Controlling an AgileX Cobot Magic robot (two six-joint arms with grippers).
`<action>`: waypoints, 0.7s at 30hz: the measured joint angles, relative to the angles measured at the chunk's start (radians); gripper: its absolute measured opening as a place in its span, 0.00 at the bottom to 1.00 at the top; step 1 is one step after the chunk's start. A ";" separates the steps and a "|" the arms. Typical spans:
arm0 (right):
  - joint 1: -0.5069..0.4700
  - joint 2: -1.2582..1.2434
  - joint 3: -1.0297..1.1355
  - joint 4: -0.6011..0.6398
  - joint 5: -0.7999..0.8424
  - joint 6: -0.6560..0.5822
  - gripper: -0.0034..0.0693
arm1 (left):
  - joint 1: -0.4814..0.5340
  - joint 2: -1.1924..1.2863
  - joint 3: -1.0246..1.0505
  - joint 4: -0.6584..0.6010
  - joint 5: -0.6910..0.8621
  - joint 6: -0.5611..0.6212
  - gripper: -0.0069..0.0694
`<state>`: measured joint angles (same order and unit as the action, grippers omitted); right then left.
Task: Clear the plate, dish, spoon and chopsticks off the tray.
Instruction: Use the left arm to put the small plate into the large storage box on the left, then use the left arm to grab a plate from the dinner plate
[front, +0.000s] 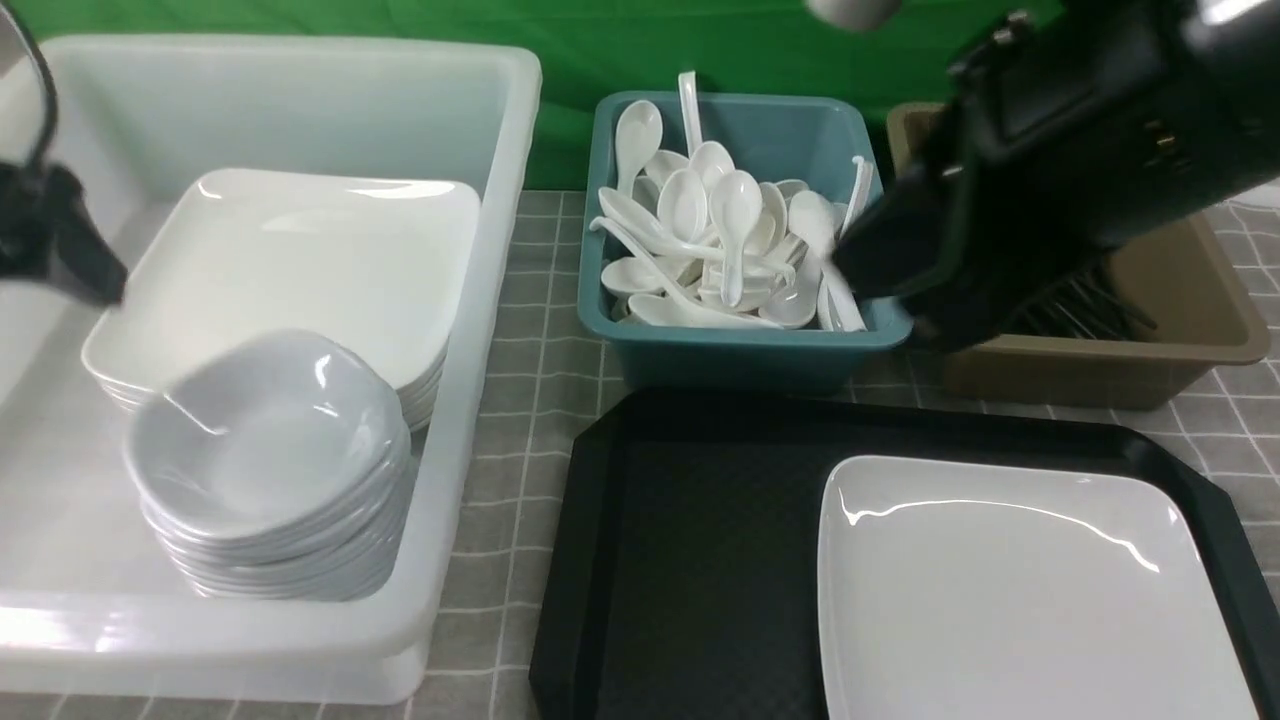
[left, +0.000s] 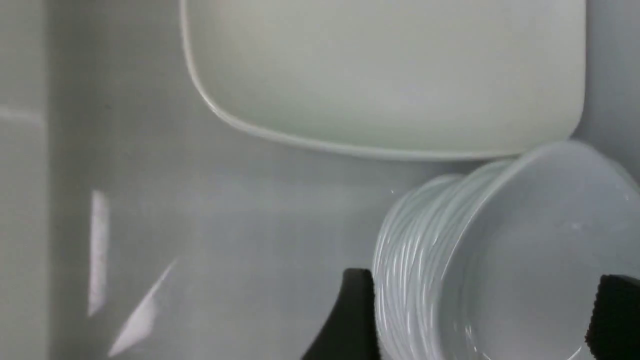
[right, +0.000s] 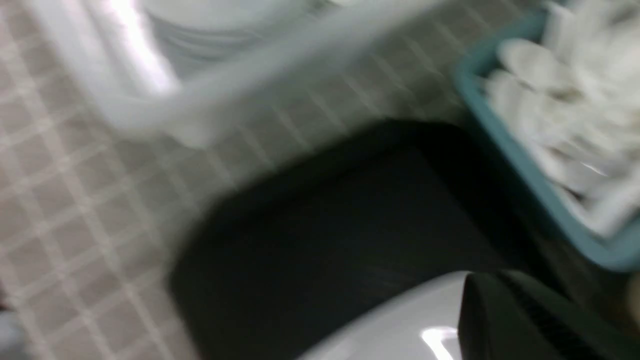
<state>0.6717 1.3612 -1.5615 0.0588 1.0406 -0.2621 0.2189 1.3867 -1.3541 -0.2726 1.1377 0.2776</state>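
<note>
Bench: grey checked cloth (front: 540, 330) under black tray (front: 690, 560).
Plate (front: 1000, 590): lies on tray's right half.
Left jaws: wide apart, empty, above white tub (front: 480, 300).
Right jaws: closed, nothing visibly held, by teal tub (front: 740, 350).

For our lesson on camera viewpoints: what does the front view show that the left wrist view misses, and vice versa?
Front view only: the tray with a plate on it, the teal tub of spoons, the right arm. Left wrist view only: both fingers of the left gripper, spread wide. Both: the stack of small dishes beside the big plates in the white bin.
</note>
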 joint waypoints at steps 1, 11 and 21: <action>0.000 -0.018 0.000 -0.065 0.026 0.034 0.09 | -0.029 -0.003 -0.038 0.003 0.019 -0.007 0.83; -0.157 -0.180 0.104 -0.255 0.126 0.179 0.08 | -0.700 0.128 -0.170 0.047 -0.088 -0.242 0.12; -0.360 -0.356 0.442 -0.142 0.119 0.193 0.08 | -0.984 0.626 -0.379 0.063 -0.184 -0.332 0.24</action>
<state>0.3115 1.0057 -1.1192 -0.0830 1.1597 -0.0687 -0.7654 2.0126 -1.7332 -0.2096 0.9537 -0.0548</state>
